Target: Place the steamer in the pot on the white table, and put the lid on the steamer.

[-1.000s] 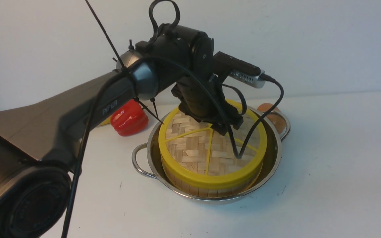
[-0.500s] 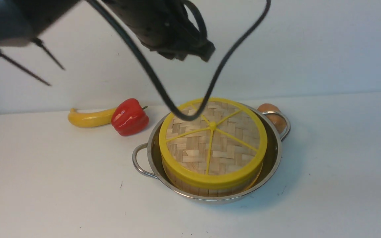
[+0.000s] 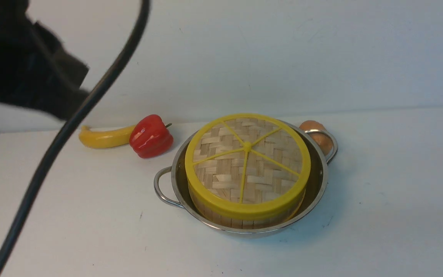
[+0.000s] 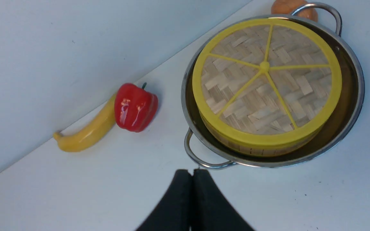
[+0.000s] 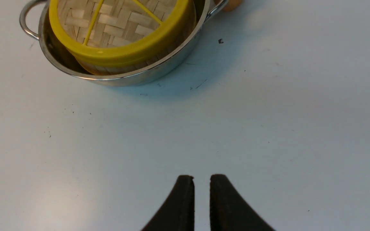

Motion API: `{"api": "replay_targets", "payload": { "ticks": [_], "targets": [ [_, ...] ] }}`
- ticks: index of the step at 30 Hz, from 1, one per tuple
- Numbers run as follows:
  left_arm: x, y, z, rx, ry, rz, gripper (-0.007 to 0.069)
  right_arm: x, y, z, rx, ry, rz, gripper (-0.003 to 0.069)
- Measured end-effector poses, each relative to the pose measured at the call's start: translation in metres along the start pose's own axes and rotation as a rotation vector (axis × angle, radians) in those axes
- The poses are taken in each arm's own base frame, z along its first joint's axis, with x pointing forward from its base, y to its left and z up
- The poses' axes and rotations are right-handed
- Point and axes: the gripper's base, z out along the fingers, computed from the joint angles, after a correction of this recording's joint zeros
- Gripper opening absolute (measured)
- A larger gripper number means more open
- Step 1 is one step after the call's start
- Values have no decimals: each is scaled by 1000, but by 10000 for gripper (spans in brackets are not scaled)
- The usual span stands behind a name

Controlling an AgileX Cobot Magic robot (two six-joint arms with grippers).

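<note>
Closest to the front camera, a blurred black arm part [image 3: 21, 65] fills the upper left corner of the frame, and a thick black cable [image 3: 71, 127] sweeps from the top edge down to the lower left corner.

In its own wrist camera, the left gripper [image 4: 191, 173] hangs above the white table [image 3: 379, 215] with its two black fingers pressed flat together and nothing between them. It is well away from the pot's near handle. The right gripper [image 5: 201, 179] shows a narrow gap between its fingers. It is empty and hangs over bare table, well apart from the pot.

At the centre of the front view stands the steel pot [image 3: 319, 184] on the table. The steamer [image 3: 240, 222] sits inside it, its wooden side showing above the pot's rim, pushed towards the near left so that a wider gap opens on the right. The lid [image 3: 247, 161] lies flat on the steamer, covering it fully.

Behind the pot's far handle, right of centre, a small brown round thing [image 3: 313, 126] peeks out. Left of centre a red pepper [image 3: 150, 136] touches the end of a banana [image 3: 104, 138]. Both lie near the pale wall [image 3: 283, 50] across the top of the frame.
</note>
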Motion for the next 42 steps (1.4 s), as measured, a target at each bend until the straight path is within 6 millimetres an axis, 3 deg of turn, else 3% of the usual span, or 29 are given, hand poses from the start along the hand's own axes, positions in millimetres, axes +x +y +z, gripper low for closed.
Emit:
{"api": "replay_targets", "payload": {
  "ticks": [5,6,7,11,16,19,23,42],
  "targets": [
    [62,-6,-19,-2,-113,-47,-24,-4,0,0,5,-41,-43,95],
    [66,-7,-17,0,-110,-47,-24,-4,0,0,6,-47,-45,95],
    [87,-9,-21,-3,-138,-65,-24,-8,-1,0,14,-89,-67,95],
    [138,-18,-12,-8,-183,-73,-24,-22,-4,2,46,-257,-120,99],
    [173,-25,-2,-9,-247,-67,-24,-24,-9,15,82,-365,-164,102],
    [194,-30,5,-2,-275,-86,-21,-14,-15,35,100,-378,-169,104],
    [201,-31,4,2,-318,-105,-21,-7,-19,48,111,-385,-162,108],
    [200,-31,3,-1,-335,-89,0,-8,-19,47,114,-408,-163,148]
  ]
}}
